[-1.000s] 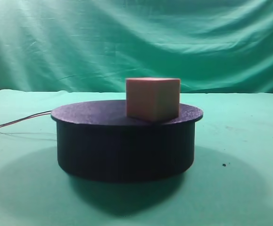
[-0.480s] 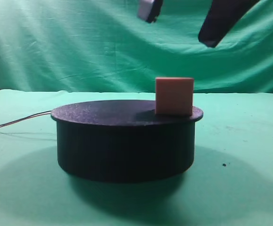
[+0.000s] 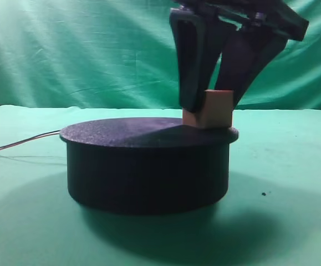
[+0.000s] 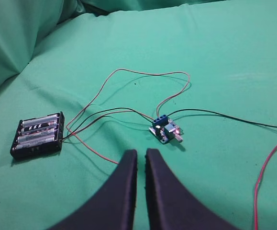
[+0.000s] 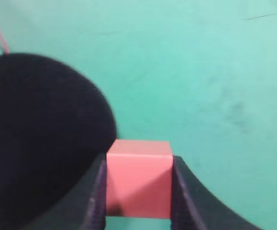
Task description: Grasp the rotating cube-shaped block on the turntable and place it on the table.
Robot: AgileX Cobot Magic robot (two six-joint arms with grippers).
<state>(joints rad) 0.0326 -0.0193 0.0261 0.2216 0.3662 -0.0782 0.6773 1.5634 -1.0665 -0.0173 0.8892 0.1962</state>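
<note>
Right gripper [image 3: 207,108] is clamped on the cube [image 3: 214,109], a finger pressed to each side, at the right edge of the turntable [image 3: 149,166]; its base looks just off the disc. Half a second ago the fingers hung apart above the cube, which sat flat there. Left gripper [image 4: 140,154], fingers nearly together and holding nothing, hovers over the table [image 4: 234,48] near a battery pack [image 4: 38,135], a small circuit board [image 4: 165,131] and loose wires [image 4: 143,76].

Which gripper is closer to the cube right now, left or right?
Right. The right gripper has its fingers against both sides of the cube-shaped block at the turntable edge. The left gripper hovers, shut, over the battery pack wiring, cube nowhere in its view.
</note>
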